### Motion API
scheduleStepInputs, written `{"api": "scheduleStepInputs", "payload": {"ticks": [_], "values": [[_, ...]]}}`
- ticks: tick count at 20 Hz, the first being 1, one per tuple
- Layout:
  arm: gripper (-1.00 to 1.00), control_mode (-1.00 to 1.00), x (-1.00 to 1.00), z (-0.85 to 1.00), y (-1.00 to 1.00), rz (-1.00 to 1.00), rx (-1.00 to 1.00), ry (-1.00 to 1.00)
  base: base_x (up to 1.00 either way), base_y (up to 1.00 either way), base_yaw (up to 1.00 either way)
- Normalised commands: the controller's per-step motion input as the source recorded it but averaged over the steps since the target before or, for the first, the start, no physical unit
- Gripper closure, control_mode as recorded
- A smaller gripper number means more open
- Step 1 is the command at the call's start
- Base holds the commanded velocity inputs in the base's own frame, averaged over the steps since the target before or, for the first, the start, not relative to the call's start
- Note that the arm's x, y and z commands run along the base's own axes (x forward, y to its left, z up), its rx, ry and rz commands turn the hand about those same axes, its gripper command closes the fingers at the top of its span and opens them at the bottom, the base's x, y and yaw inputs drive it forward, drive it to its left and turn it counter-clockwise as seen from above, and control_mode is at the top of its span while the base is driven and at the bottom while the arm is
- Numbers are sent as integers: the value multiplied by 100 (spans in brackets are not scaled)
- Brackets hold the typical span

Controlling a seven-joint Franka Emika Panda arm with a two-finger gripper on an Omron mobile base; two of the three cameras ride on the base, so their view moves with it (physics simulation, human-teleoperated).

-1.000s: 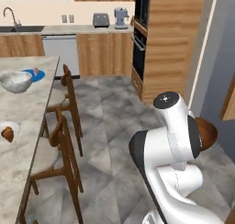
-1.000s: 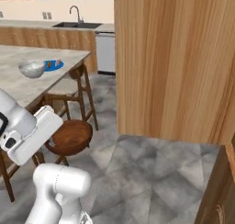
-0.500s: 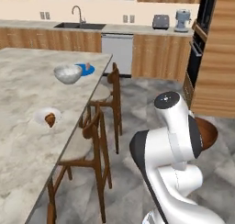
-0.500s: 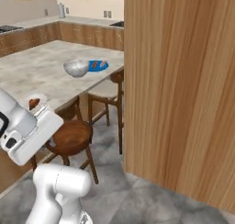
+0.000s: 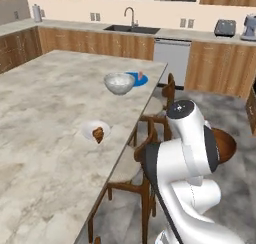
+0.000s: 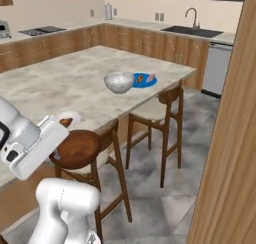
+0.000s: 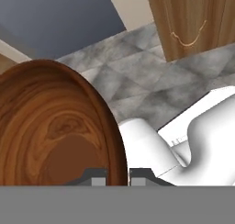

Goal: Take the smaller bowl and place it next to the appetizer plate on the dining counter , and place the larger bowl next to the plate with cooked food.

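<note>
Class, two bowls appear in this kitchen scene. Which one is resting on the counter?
The larger bowl, mottled grey-white, beside the blue plate on the dining counter. The smaller bowl, brown, is held off it at the arm's end.

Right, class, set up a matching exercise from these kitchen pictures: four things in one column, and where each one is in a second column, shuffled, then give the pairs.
Things:
1. smaller bowl
2. larger bowl
3. blue plate with cooked food
4. small white plate with a brown piece

Places:
A. on the dining counter, near its chair-side edge, nearer the robot than the other dishes
B. held at the gripper, off the counter
C. on the counter, just beside the grey-white bowl, on its sink side
D. on the counter, next to the blue plate

Pairs: 1-B, 2-D, 3-C, 4-A
</note>
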Motion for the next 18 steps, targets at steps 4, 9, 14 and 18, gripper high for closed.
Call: {"api": "scheduleStepInputs", "payload": {"ticks": [4, 9, 14, 18], "values": [[100, 100, 0, 0, 0, 0, 0, 0, 49, 39, 33], [100, 100, 0, 0, 0, 0, 0, 0, 64, 32, 39], [100, 100, 0, 0, 0, 0, 0, 0, 54, 20, 45], [100, 100, 0, 0, 0, 0, 0, 0, 46, 19, 50]]}}
